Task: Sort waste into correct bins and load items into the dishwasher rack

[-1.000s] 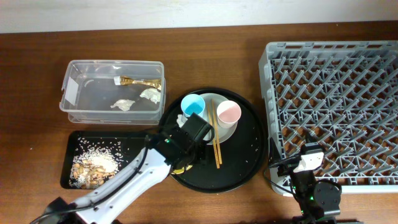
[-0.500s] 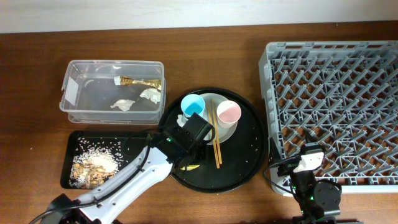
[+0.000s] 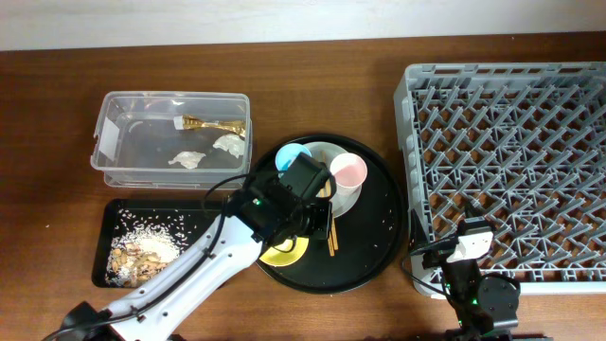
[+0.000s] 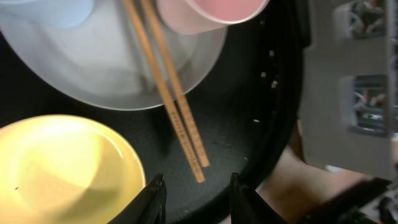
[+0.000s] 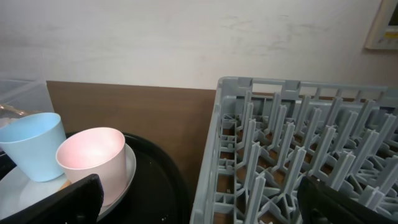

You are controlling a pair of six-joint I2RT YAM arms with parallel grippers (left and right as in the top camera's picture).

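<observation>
Round tray (image 3: 379, 237) bears two cups (image 5: 31, 146) (image 5: 92, 158), one plate (image 4: 93, 74), one bowl (image 4: 56, 168), two chopsticks (image 4: 174, 112); left gripper (image 4: 196, 193) and right gripper (image 5: 199, 199) gape.

A dark brown wooden table (image 3: 312, 76) fills nearly the whole overhead view, its grain running left to right, its top faintly glossy under soft, even light; along its far edge runs a strip of pale, off-white wall (image 3: 284, 19), plain and unbroken. From the right wrist view the same wall rises behind the table, matte, with faint scuffs and smudges; at the top right corner part of a control panel (image 5: 381, 25) hangs on it, cut off by the edge of the view.
</observation>
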